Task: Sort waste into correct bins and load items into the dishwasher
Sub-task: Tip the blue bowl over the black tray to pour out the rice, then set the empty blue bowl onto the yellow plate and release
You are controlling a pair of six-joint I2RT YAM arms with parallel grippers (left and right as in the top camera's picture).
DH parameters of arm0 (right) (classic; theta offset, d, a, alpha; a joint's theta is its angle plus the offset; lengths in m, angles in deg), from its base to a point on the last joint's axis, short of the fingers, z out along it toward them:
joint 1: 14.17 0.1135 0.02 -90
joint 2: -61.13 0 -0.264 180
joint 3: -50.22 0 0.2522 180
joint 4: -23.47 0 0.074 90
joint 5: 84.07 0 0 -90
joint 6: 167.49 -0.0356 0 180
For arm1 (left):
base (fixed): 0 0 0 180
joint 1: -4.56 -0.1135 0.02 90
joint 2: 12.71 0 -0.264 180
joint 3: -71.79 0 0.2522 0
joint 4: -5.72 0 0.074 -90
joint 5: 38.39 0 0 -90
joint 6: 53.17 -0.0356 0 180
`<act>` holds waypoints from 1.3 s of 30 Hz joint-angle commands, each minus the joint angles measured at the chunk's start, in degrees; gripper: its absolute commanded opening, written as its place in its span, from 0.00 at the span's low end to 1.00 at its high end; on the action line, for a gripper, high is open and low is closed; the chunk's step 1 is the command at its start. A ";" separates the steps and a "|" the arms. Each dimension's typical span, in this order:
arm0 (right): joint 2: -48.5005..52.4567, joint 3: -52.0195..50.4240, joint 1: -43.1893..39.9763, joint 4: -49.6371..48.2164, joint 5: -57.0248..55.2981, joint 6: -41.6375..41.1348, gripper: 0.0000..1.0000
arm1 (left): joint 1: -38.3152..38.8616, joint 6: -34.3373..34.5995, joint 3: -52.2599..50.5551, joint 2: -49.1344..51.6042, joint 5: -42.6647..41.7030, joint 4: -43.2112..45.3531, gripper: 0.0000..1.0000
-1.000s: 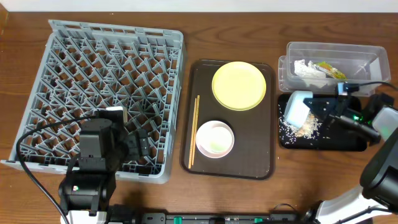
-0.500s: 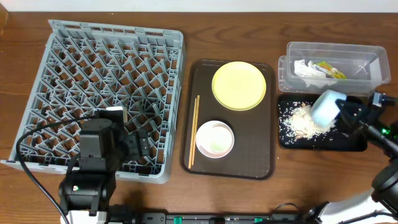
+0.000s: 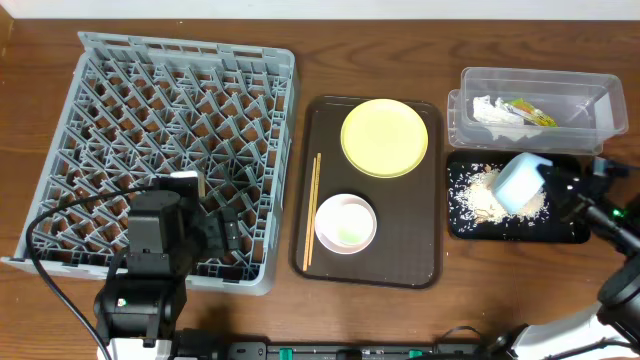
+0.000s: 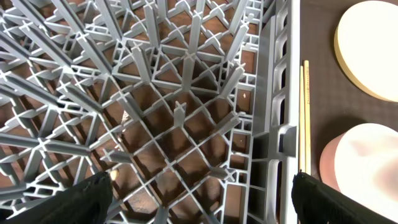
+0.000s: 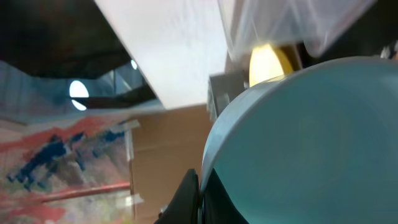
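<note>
My right gripper is shut on the rim of the light blue bowl, holding it tilted above the black tray; the bowl fills the right wrist view. Pale rice scraps lie in a heap on the black tray. The clear tub holds the white tissue and the green-and-orange wrapper. The yellow-green plate, white bowl and chopsticks lie on the brown serving tray. My left gripper is open over the grey dish rack, empty.
The dark brown serving tray sits between the rack and the bins. In the left wrist view the rack wall stands beside the chopsticks and white bowl. Cables trail at the table's front.
The right gripper swung the blue bowl from the tray's left to above its middle, tipped it, and rice scraps now lie heaped on the black tray. The left arm is still.
</note>
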 commanded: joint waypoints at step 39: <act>-0.35 10.95 70.10 -33.62 -73.00 7.45 0.08 | -0.11 0.28 1.29 -0.04 -0.74 0.04 0.92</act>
